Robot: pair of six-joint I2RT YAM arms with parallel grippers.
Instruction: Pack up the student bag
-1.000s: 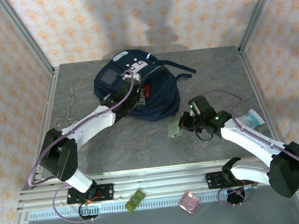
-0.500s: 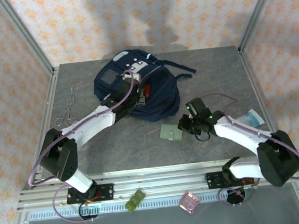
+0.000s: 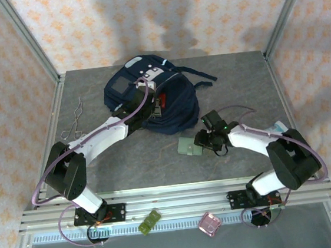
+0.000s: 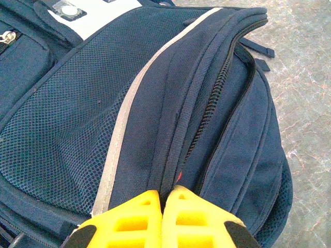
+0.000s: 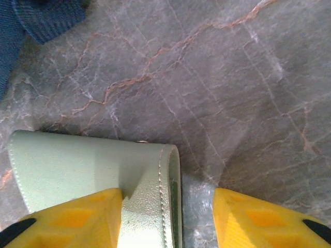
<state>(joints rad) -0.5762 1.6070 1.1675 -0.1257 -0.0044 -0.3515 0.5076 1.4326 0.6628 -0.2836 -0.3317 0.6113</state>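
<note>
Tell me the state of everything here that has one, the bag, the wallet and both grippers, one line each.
bag: lying on the table, zip open
wallet: closed, flat on the table
left gripper: shut, tips at the bag's zip
right gripper: open, astride the wallet's edge

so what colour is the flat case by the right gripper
Pale mint green; the case shows best in the right wrist view.
</note>
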